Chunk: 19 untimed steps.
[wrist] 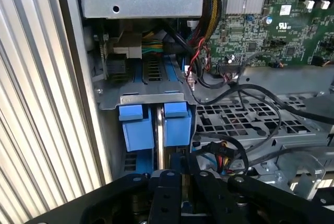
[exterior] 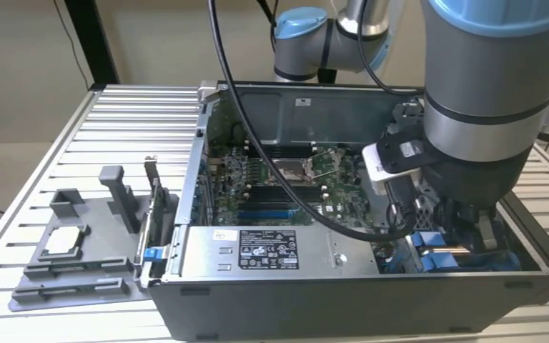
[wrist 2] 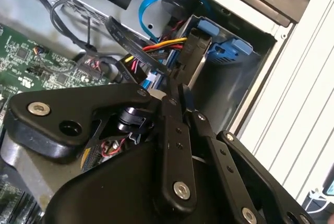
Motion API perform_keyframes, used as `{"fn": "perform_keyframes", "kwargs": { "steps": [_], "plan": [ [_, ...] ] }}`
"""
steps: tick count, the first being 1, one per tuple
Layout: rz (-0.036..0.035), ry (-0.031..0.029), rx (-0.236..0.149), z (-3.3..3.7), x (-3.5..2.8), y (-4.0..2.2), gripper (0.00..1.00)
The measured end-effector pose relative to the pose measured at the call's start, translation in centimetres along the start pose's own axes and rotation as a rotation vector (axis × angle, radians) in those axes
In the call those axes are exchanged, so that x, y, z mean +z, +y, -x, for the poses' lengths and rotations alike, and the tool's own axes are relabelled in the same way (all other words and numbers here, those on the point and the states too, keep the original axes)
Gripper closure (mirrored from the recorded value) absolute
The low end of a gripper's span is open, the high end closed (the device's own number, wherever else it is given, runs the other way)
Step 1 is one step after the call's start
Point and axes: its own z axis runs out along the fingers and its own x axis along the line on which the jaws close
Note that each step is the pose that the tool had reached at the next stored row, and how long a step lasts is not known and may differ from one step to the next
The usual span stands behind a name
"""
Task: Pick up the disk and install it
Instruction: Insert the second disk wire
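Reaching into the open computer case (exterior: 284,307), the gripper (wrist: 172,174) sits low at the drive bay.
Its fingers look closed, empty, at the end of the disk (wrist: 176,130), standing upright in the blue carrier slot.

The exterior view looks down from high in front of an open computer case (exterior: 351,214) on a slatted worktop (exterior: 83,143), taking in the arm (exterior: 475,93) reaching inside. Both wrist views sit close behind the claw (wrist: 175,174), facing into the case's drive corner; both share its blue drive brackets (wrist: 175,127).
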Motion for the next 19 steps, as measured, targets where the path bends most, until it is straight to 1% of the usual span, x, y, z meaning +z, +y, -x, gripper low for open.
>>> {"fn": "perform_keyframes", "kwargs": {
  "steps": [3, 7, 9, 13, 17, 19],
  "plan": [
    [-0.0045, -0.0003, 0.000, -0.01, 0.08, 0.04, 1.00],
    [-0.0192, -0.0017, -0.002, -0.02, 0.26, 0.11, 1.00],
    [-0.0238, -0.0020, -0.002, -0.03, 0.37, 0.14, 1.00],
    [-0.0287, -0.0025, -0.002, -0.05, 0.64, 0.28, 1.00],
    [-0.0333, -0.0006, -0.004, -0.08, 1.12, 0.49, 1.00],
    [-0.0343, 0.0034, -0.005, -0.07, 1.37, 0.61, 1.00]
  ]
}}
